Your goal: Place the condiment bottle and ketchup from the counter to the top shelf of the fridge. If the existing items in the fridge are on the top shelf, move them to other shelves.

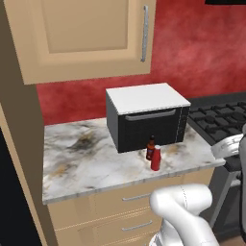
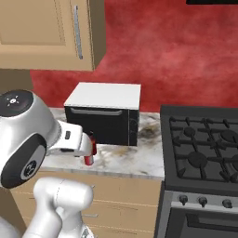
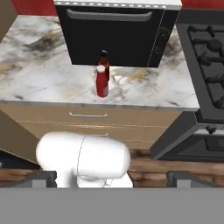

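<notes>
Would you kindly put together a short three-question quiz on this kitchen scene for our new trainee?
1. True or false: the ketchup already stands inside the fridge.
2. Which bottle stands nearer the counter's front edge? A) the condiment bottle B) the ketchup
3. Fill in: right behind both bottles sits a black ____ with a white top.

Key:
1. False: it stands upright on the counter.
2. B: the condiment bottle stands just behind it, towards the toaster oven.
3. Toaster oven; a gas stove adjoins the counter on its other side.
</notes>
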